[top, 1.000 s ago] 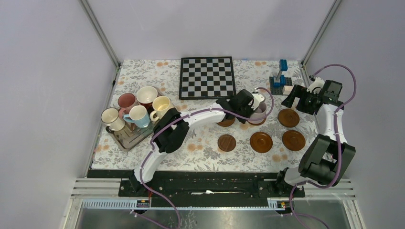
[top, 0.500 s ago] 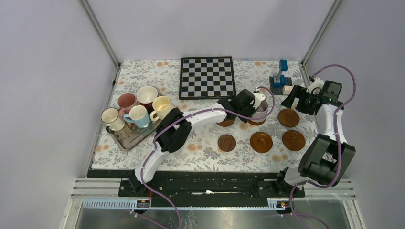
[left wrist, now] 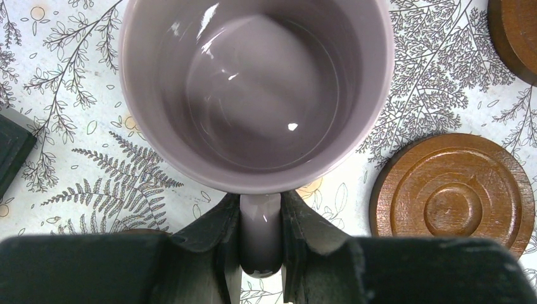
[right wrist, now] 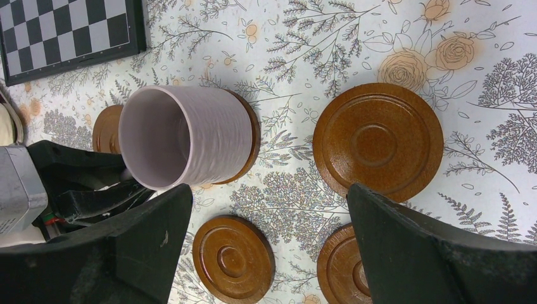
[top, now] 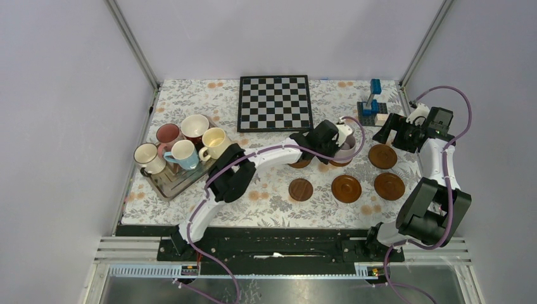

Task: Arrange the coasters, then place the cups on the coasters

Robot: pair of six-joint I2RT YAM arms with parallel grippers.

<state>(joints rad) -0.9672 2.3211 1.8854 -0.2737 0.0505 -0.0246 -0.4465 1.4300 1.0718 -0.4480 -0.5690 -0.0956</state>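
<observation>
On the left-hand tray [top: 166, 183], 5 mugs [top: 183, 154] are grouped. Mid-table, the lilac mug [left wrist: 256, 88] is clamped by its handle in the left gripper [left wrist: 260, 244], its base at a coaster [right wrist: 250, 136]. The right gripper [top: 389, 135] is held wide open.

left arm [top: 266, 158] and right arm [top: 435, 161] same build: white tube links, chunky black joint housings, black base blocks. purple cable [top: 451, 87] runs along each arm, looping free near the wrist. left pincer [left wrist: 260, 244] and right pincer [right wrist: 269, 193] have matte black plastic fingers, lightly scuffed with pale marks on the edges.
</observation>
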